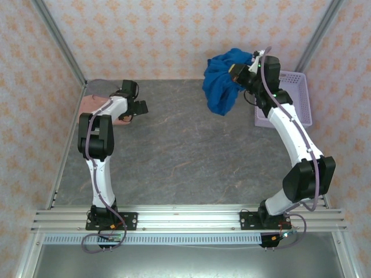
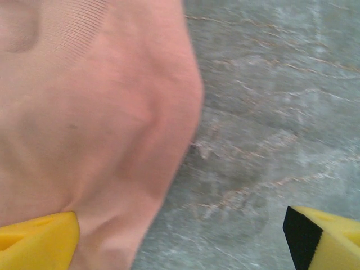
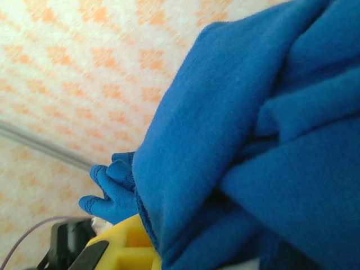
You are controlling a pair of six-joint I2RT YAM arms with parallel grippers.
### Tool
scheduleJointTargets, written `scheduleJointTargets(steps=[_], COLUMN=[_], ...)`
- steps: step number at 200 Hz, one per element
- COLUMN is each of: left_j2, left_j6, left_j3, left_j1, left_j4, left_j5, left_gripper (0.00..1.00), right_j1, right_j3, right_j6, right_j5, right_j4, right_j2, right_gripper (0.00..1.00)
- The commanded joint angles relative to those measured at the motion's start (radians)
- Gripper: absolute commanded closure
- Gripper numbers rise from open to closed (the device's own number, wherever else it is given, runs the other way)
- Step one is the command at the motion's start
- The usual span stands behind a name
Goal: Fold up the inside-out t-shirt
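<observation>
The inside-out t-shirt (image 1: 222, 81) hangs in a crumpled royal-blue bunch at about 1 o'clock on the table (image 1: 174, 156), up against the patterned back wall (image 1: 174, 35). The right jaws are clamped together on its upper edge, at the 3 o'clock side of the bunch. From there the cloth spills away toward 9 o'clock and drops to a narrow tip toward 6 o'clock. Whether that tip touches the table cannot be told. In the right wrist view the blue fabric (image 3: 236, 146) drapes in thick folds over a yellow finger (image 3: 126, 242), with a small knot of hem poking out at 9 o'clock of it.

A lavender lattice basket (image 1: 295, 98) sits at 2 o'clock on the table, just beside the hanging shirt. The right arm (image 1: 290, 127) crosses over its left side, and the part of its inside that shows is plain lattice floor.

The left jaws stand wide apart at about 10 o'clock on the table, over the edge of a salmon-pink shirt (image 1: 95, 103). In the left wrist view one yellow pad (image 2: 36, 242) lies against the pink cloth (image 2: 95, 124) and the other sits over bare grey table
</observation>
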Motion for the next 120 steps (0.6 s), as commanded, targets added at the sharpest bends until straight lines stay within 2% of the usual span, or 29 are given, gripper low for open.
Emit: scheduleJointTargets(steps=[1, 120], left_j2=[0.012, 0.011], left_j6=[-0.001, 0.014], left_j3=[0.035, 0.081], left_j1=[0.039, 0.15], left_j4=[-0.056, -0.08], left_j5=[0.019, -0.006], left_gripper=[0.05, 0.05], right_j1=[0.039, 0.166], right_j3=[0.053, 0.088], right_j6=[-0.019, -0.031], right_j5=[-0.032, -0.057], right_j4=[0.006, -0.082], right_j2=[-0.047, 0.03], right_gripper=[1.0, 1.0])
